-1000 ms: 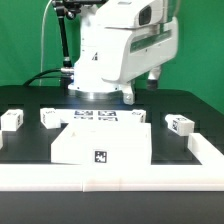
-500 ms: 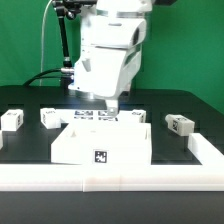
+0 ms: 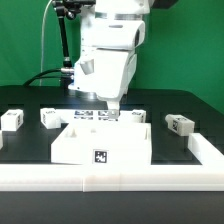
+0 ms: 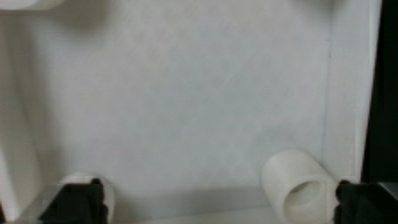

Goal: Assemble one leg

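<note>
White panel [image 4: 196, 100] filling wrist view, legs [image 3: 180, 124] only in exterior view

Glossy white arm [image 3: 108, 55], black pole beside it, black-tipped jaws.

Exterior camera: slightly raised, in front of the panel [image 3: 100, 140], facing the arm [image 3: 110, 55] behind it. Wrist camera: close above the same panel [image 4: 196, 100], facing down.

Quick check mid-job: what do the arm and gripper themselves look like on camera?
The arm is bulky, rounded and white, with a black pole standing beside it. The gripper has two black fingertips. No markings are visible on either.
</note>
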You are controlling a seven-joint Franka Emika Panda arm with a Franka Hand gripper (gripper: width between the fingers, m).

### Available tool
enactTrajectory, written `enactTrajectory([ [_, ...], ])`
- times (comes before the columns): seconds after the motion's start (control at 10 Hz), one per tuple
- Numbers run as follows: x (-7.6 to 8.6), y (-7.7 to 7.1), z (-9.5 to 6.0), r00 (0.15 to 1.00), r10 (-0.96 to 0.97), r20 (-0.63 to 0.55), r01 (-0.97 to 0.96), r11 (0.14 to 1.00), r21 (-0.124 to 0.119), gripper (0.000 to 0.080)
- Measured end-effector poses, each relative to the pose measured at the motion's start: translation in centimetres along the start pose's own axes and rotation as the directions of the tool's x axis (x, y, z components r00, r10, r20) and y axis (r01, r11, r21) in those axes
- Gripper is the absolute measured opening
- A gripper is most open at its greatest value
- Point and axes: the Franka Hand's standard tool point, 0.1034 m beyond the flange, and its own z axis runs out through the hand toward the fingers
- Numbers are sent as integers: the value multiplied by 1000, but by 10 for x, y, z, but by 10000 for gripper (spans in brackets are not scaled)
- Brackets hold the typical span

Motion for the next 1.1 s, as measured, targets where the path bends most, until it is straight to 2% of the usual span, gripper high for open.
enactTrajectory([
  [0.2,1,-16,11,999,-51,14,51,999,-10,650],
  [0.5,-10,-35,26,999,-33,13,33,999,19,650],
  [0.8,-14,-45,51,1000,-21,5,21,999,43,650],
  [0.9,-16,-48,56,1000,-18,6,17,998,54,650],
  [1.1,-20,-48,58,1000,-8,6,8,998,58,622],
])
